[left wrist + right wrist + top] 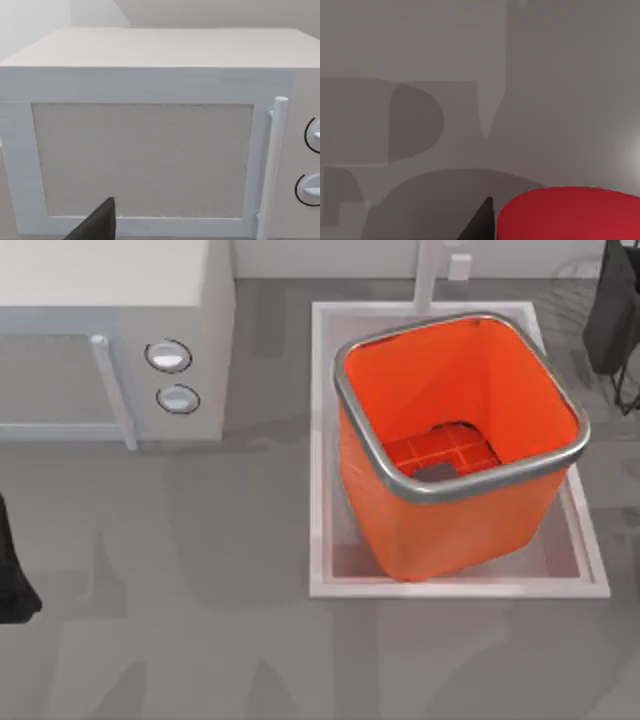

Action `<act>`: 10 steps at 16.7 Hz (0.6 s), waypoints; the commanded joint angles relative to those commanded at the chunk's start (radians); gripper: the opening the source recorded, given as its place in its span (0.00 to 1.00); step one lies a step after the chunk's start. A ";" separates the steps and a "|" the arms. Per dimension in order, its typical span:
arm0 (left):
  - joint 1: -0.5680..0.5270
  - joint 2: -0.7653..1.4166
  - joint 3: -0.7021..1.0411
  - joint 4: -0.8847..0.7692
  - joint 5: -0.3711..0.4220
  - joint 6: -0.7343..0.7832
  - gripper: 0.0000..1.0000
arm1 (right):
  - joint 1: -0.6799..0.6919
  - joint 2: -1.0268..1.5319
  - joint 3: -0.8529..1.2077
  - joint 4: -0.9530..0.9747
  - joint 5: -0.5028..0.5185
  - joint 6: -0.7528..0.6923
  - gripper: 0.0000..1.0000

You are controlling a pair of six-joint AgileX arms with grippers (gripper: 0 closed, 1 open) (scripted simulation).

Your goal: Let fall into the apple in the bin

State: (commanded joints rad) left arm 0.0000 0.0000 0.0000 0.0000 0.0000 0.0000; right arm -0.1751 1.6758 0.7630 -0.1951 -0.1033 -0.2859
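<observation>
The bin (452,528) is bright orange with a grey metal rim and stands open-topped in a shallow white tray, right of the table's middle. Its gridded bottom holds nothing. The apple (570,215) is a glossy red round shape very close to the right wrist camera, beside one dark finger (481,224), and my right gripper is shut on it. My right arm (612,315) is out of the top camera's view. My left arm (12,580) is parked at the left edge, with one of its fingers (100,225) showing in front of the microwave.
A white microwave (110,330) with a bar handle and two round knobs stands at the back left, its door (145,155) shut. The white tray (450,586) frames the bin. Bare grey tabletop lies in front and to the left of the tray.
</observation>
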 joint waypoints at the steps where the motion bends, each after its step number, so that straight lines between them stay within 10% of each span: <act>1: 0.000 0.000 0.000 0.000 0.000 0.000 1.00 | -0.001 -0.013 0.030 -0.044 0.000 -0.001 0.00; 10: 0.000 0.000 0.000 0.000 0.000 0.000 1.00 | -0.002 -0.214 0.330 -0.564 -0.004 -0.006 0.00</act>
State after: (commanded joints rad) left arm 0.0000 0.0000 0.0000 0.0000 0.0000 0.0000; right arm -0.1770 1.4613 1.0931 -0.7587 -0.1069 -0.2923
